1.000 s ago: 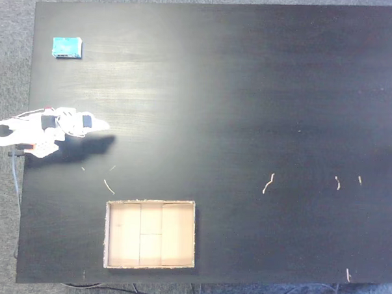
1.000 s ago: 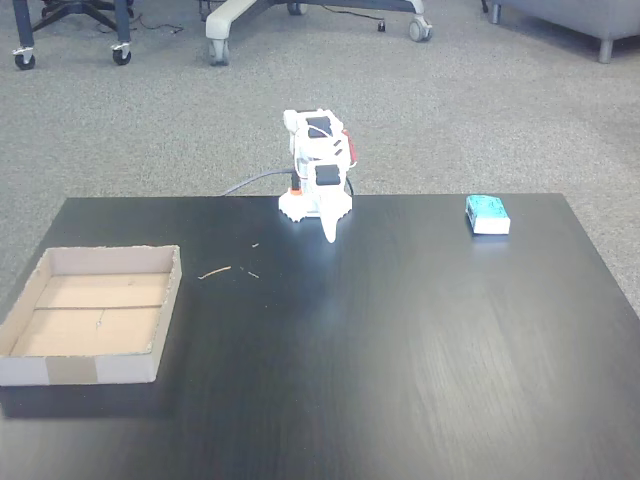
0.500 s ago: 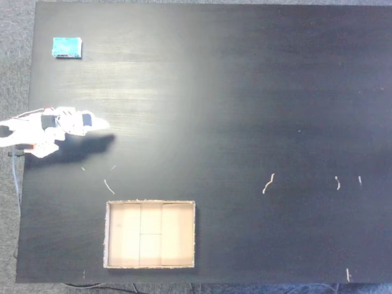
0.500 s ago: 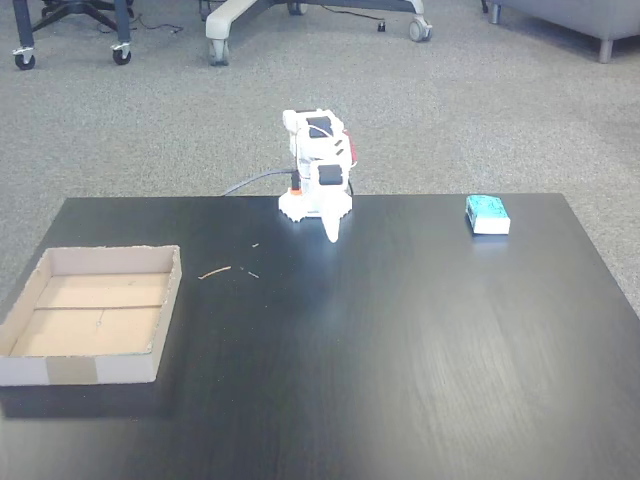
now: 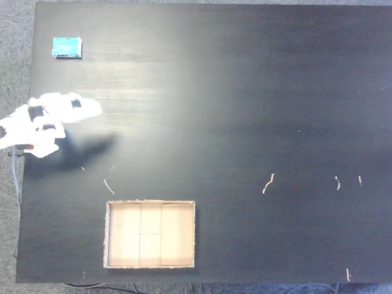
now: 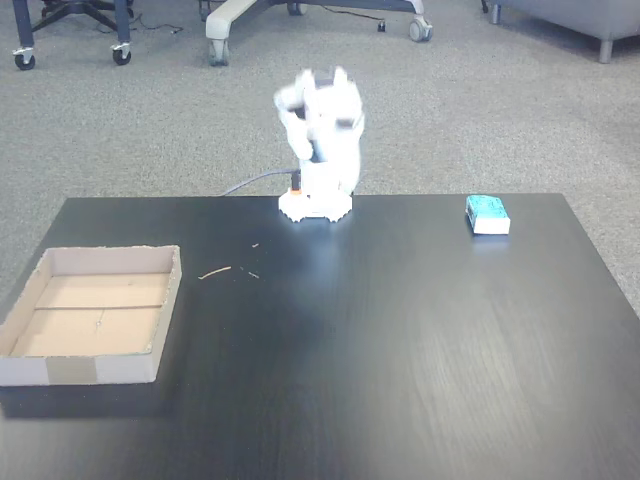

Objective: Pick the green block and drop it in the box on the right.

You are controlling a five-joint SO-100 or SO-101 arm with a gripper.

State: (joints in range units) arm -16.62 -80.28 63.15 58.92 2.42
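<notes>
The green block (image 5: 67, 47) is a small turquoise piece lying near the table's upper left corner in a fixed view from above, and at the far right edge (image 6: 487, 213) in a fixed view from the front. The box (image 5: 150, 235), a shallow tan cardboard tray, sits low and left of centre from above, and at the front left (image 6: 95, 318) from the front. My white gripper (image 5: 93, 107) is blurred by motion at the table's left edge, below the block and well apart from it. The raised arm (image 6: 320, 130) is smeared too. Nothing shows between the fingers.
The black table (image 5: 249, 110) carries a few pale scraps (image 5: 268, 183) and a small twig (image 6: 214, 271) near the box. The arm's base (image 6: 315, 205) stands at the table's far edge, with a cable trailing off. Chair wheels (image 6: 220, 45) stand on the grey carpet beyond.
The arm has lifted from its folded pose and swung toward the green block, now blurred. The block and the box have not moved.
</notes>
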